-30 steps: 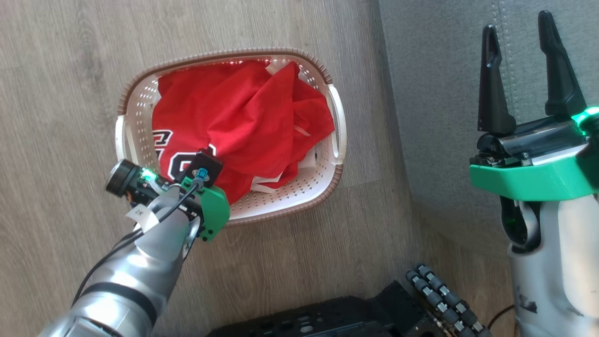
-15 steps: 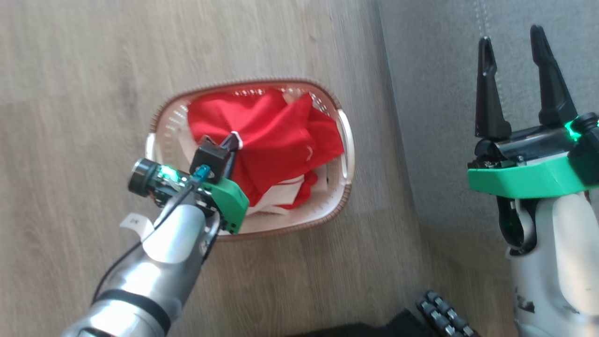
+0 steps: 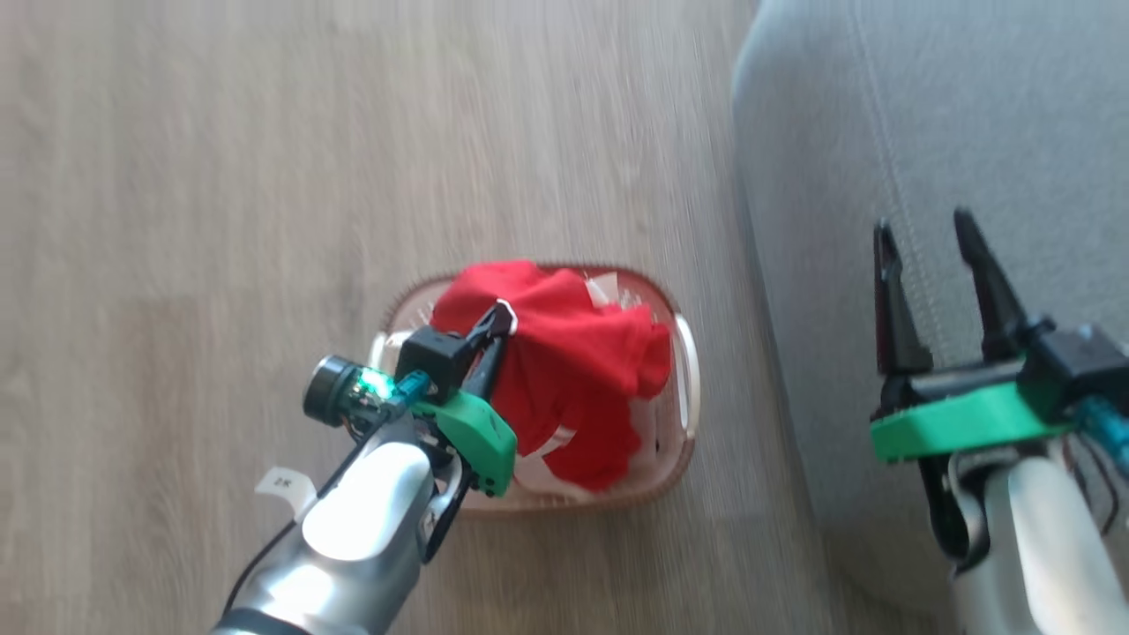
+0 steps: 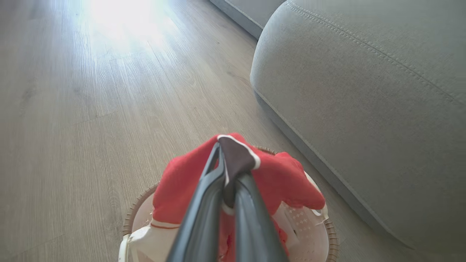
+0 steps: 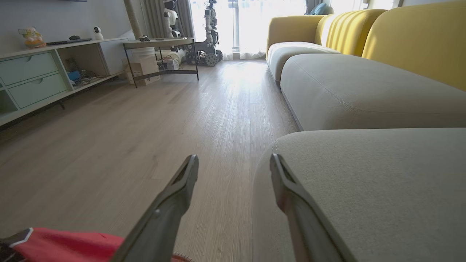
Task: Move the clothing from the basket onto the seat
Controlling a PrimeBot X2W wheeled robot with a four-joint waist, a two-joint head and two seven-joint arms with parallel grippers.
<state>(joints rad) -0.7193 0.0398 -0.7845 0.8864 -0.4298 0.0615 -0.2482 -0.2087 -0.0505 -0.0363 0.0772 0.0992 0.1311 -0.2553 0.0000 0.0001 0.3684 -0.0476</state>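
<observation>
**Pinching the clothing (image 3: pixel 573 370) above the basket (image 3: pixel 687 388)**

We hold it with our left gripper (image 3: pixel 497 324), whose fingers are pressed together on a dark, white-edged fold. The red clothing hangs from this pinch and its lower part lies in the basket, on the wooden floor (image 3: pixel 220 176). Our right gripper (image 3: pixel 922 227) is spread, over the edge of the seat (image 3: pixel 926 132).
</observation>
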